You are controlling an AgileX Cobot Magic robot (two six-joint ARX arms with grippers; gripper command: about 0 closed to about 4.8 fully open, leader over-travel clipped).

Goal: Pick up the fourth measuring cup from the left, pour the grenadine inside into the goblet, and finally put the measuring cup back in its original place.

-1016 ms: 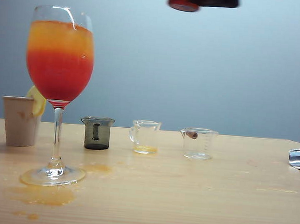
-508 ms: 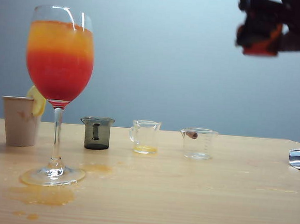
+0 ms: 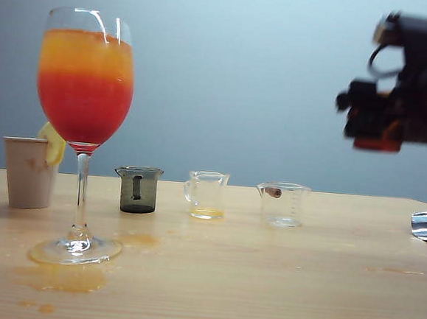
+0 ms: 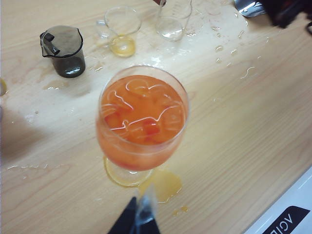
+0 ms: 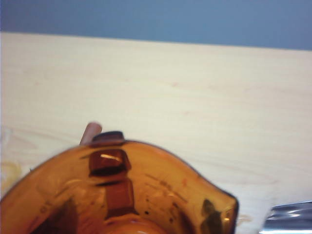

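Right pincer (image 3: 374,135) hangs high above the table's right side, pinching the amber measuring cup (image 5: 122,195); left pincer (image 4: 139,219) state unclear.

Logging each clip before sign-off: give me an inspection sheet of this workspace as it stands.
Surface: wooden table, orange puddles around the goblet foot, wet streaks in the left wrist view.
Job's things: goblet upright, full, red under orange; amber measuring cup in the air, looks emptied.
Clutter: paper cup with lemon slice; grey cup; two clear cups, one with an orange residue.
Grippers: right gripper raised at right, blurred, carrying the amber cup; left gripper near the goblet, fingers barely visible.
Cables: black loop on the right arm.
Surroundings: plain blue-grey wall.
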